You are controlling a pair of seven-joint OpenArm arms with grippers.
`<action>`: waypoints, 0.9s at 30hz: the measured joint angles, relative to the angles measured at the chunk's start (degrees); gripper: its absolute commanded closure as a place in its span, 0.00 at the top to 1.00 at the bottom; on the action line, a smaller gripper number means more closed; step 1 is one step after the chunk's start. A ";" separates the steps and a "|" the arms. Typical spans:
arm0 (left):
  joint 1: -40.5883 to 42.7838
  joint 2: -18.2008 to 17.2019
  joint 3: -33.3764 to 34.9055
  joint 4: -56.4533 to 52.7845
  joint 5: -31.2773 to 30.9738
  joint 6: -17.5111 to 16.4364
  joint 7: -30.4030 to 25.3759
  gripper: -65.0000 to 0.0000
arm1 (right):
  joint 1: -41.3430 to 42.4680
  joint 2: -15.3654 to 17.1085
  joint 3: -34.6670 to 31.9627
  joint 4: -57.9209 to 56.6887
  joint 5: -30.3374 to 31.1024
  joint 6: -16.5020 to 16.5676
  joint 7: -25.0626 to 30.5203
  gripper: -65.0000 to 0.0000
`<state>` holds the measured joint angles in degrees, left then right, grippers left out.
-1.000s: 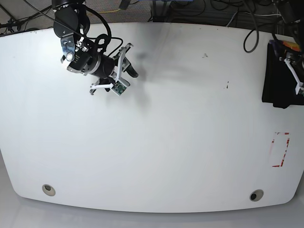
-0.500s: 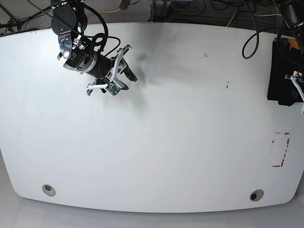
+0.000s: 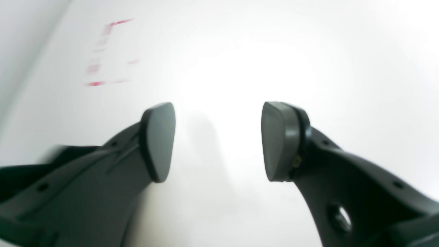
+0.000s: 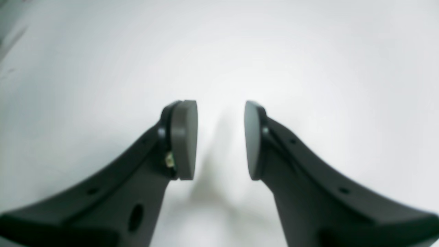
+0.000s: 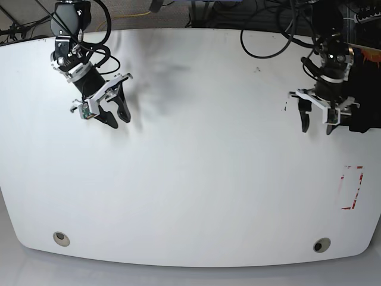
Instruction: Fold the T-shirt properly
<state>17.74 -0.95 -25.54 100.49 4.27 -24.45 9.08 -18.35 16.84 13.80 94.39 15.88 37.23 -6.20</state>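
Your T-shirt [image 5: 364,113] is just a black bundle at the tabletop's [image 5: 196,179] far right edge, behind the left gripper [image 5: 317,124]. It'll be soft and floppy, so pinch a hem or shoulder. Left fingers [image 3: 158,140] gape wide and empty; right gripper [image 5: 112,114] narrower, also empty.

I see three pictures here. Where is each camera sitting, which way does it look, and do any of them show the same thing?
Base view: high above, looking down on the white table; both arms show, and the T-shirt at the right edge.
Left wrist view: on the left arm, looking past the open left gripper at the table.
Right wrist view: on the right arm, looking past the open right gripper at bare tabletop.
Shared: the red marking also appears in the base view.
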 measured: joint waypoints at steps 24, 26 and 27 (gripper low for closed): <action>45.90 9.81 14.01 12.90 -0.22 0.68 -9.99 0.45 | -38.07 -2.71 10.27 0.46 9.84 0.15 17.20 0.32; 48.24 9.64 14.45 11.74 -0.52 0.92 -12.31 0.45 | -41.11 -3.32 9.27 0.52 9.53 0.11 20.06 0.32; 50.05 9.62 14.49 10.71 -0.46 0.87 -13.07 0.45 | -43.36 -4.00 8.48 0.55 9.07 -0.26 21.75 0.32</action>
<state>67.79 8.67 -11.05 111.20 3.81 -23.57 -3.99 -61.71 12.84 22.28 94.94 24.95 36.97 15.55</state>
